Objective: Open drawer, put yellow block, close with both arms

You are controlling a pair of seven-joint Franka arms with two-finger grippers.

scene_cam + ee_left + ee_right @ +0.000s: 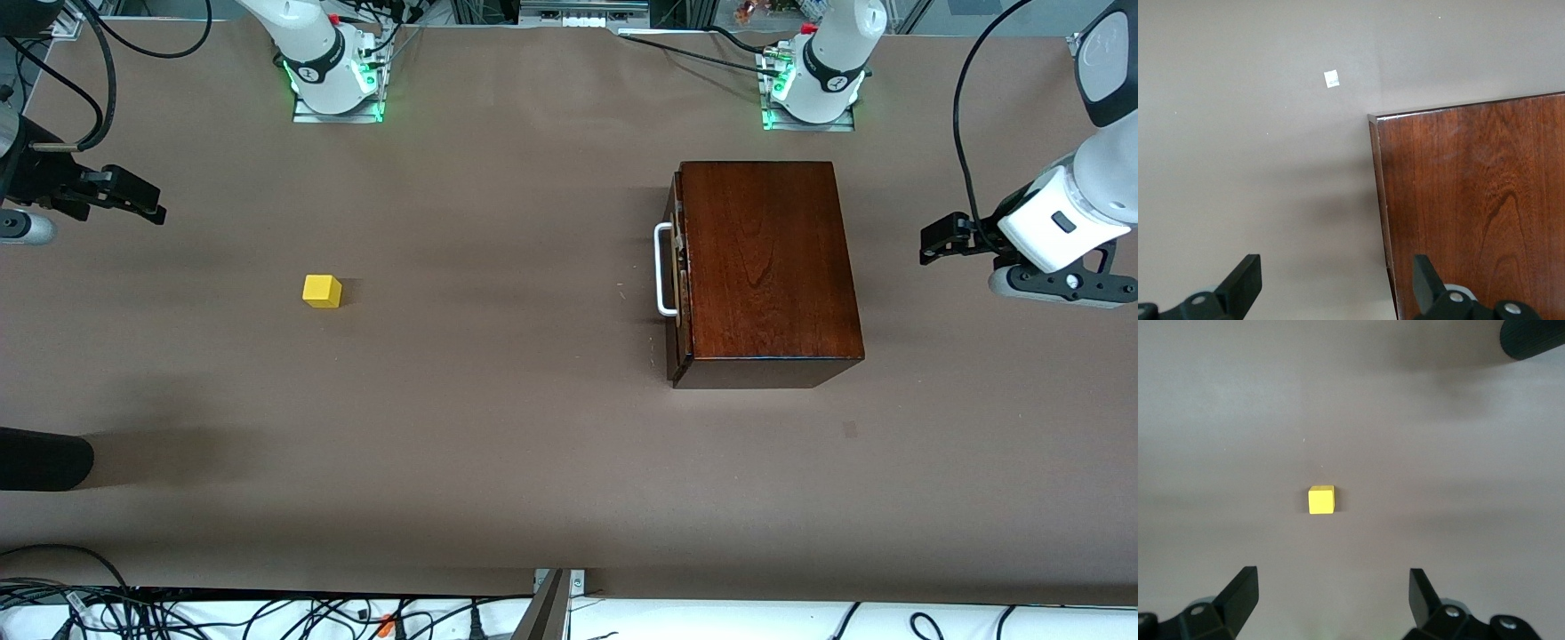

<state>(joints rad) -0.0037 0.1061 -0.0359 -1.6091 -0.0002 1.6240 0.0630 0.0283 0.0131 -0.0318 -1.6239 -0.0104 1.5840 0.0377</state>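
Both grippers hang in the air with their fingers spread apart and nothing between them. At the right arm's end of the table, the right gripper [133,197] is raised over bare table; its wrist view shows the two black fingertips [1238,590] standing wide, with the yellow block [1321,500] lying on the brown surface between their lines of reach, well apart from them. Over the table edge at the left arm's end, the left gripper [942,240] is likewise wide open; its wrist view shows one fingertip [1241,280] over bare table and the other over the corner of the box.

On the table toward the right arm's end, the yellow block [322,291] sits alone, well apart from the box. The drawer [677,267] is shut flush in the dark wooden box [769,267], which stands toward the left arm's end; its white handle [662,269] faces the middle of the table, toward the block. A small pale tag [1331,79] lies on the table near the box. A black rounded object [40,458] juts in at the table's edge, nearer the front camera than the block.
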